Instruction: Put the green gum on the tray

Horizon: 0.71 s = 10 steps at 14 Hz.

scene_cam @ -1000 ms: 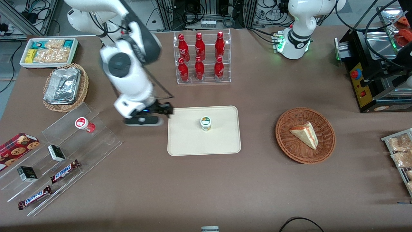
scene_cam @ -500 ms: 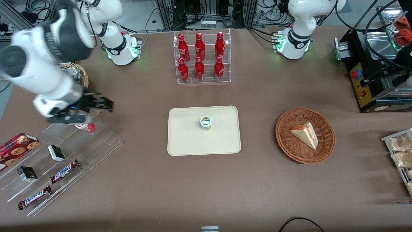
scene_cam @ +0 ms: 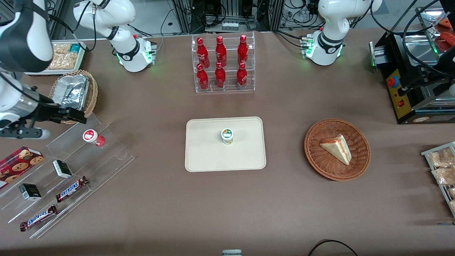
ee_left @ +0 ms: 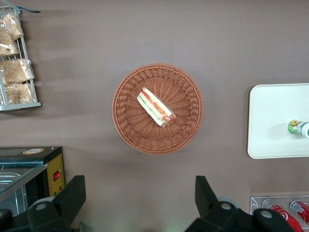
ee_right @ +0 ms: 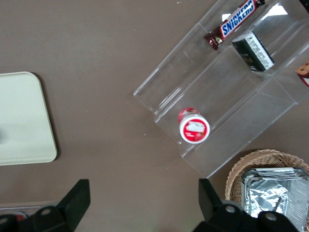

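Observation:
The green gum (scene_cam: 227,136) stands upright with its white, green-ringed lid up near the middle of the cream tray (scene_cam: 206,153). It also shows in the left wrist view (ee_left: 299,128) on the tray (ee_left: 270,121). My right gripper (scene_cam: 76,116) is open and empty, raised above the table toward the working arm's end, well away from the tray. It hovers by the clear stepped stand (scene_cam: 89,156), close to the red-lidded bottle (scene_cam: 93,137). In the right wrist view the open gripper (ee_right: 143,203) has bare table between its fingers, with the red bottle (ee_right: 194,132) and a tray corner (ee_right: 21,121) in view.
The stepped stand (ee_right: 231,96) holds Snickers bars (scene_cam: 71,189) and small dark boxes (scene_cam: 62,168). A wicker basket with foil (scene_cam: 73,95) lies beside the gripper. A rack of red cola bottles (scene_cam: 222,64) stands farther from the camera than the tray. A basket with a sandwich (scene_cam: 337,149) lies toward the parked arm's end.
My right arm has swung away from the tray's edge toward the working arm's end of the table, past the red-lidded bottle. The green gum stays put on the tray.

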### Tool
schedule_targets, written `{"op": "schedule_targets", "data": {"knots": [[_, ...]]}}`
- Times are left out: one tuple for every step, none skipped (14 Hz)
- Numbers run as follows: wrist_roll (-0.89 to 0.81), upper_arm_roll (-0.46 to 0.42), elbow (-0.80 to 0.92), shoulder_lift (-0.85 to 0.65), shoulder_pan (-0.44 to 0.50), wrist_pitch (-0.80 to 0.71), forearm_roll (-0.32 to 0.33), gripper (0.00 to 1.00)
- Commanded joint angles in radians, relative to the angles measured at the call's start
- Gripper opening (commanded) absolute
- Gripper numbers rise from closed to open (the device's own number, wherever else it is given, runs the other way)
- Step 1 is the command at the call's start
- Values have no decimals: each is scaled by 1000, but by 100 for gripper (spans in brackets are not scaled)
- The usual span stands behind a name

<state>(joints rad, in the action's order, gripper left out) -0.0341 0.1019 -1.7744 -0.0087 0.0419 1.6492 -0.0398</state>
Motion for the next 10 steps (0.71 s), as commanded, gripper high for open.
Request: {"op": "schedule_targets", "data": {"knots": [[13,-7,38,-2,-24,-54,9,100],[13,-8,41,-4,-25,-57,11,100],[14,-10,47,-4,-33,-57,18,100],[19,-14,62,6,-45,-58,20,100],[29,-17,67,7,-47,-65,17,100],[33,-19,67,7,-47,-66,18,100],[33,-19,69,7,-47,-66,18,100],[33,-19,69,7,-47,-66,20,100],[31,-19,69,7,-44,-66,21,100],[30,-18,69,7,-40,-66,23,100]]}}
